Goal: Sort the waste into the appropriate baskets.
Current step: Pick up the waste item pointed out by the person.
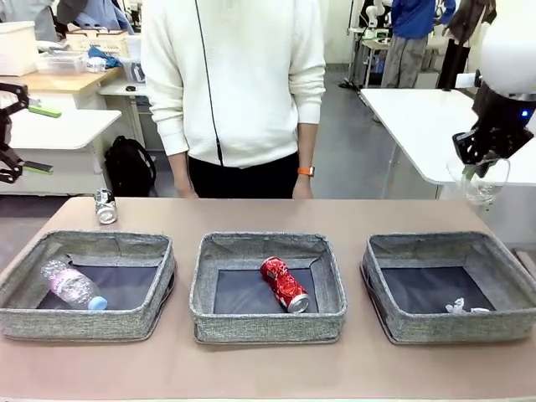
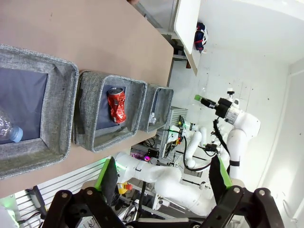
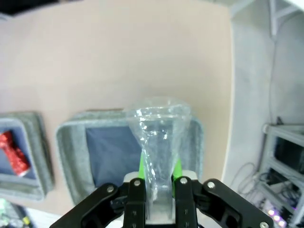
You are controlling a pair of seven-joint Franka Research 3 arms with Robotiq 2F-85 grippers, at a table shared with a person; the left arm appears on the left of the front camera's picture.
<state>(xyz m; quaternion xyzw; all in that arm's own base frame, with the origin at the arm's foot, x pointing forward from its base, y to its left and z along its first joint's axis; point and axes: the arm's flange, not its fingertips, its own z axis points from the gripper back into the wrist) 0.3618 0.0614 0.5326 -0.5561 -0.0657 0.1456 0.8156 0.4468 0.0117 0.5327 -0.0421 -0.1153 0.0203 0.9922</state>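
Clear label-less cup (image 3: 159,126), clamped between the right gripper's (image 3: 159,166) green pads (image 3: 177,167), hung above the right basket (image 1: 452,241); it probably belonged there. Left gripper (image 2: 162,166) stood spread wide and empty.

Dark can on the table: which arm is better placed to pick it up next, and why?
Left. The dark can sits behind the left basket, on that arm's side, and the left gripper is open and empty. The right gripper, far across, is shut on a clear cup.
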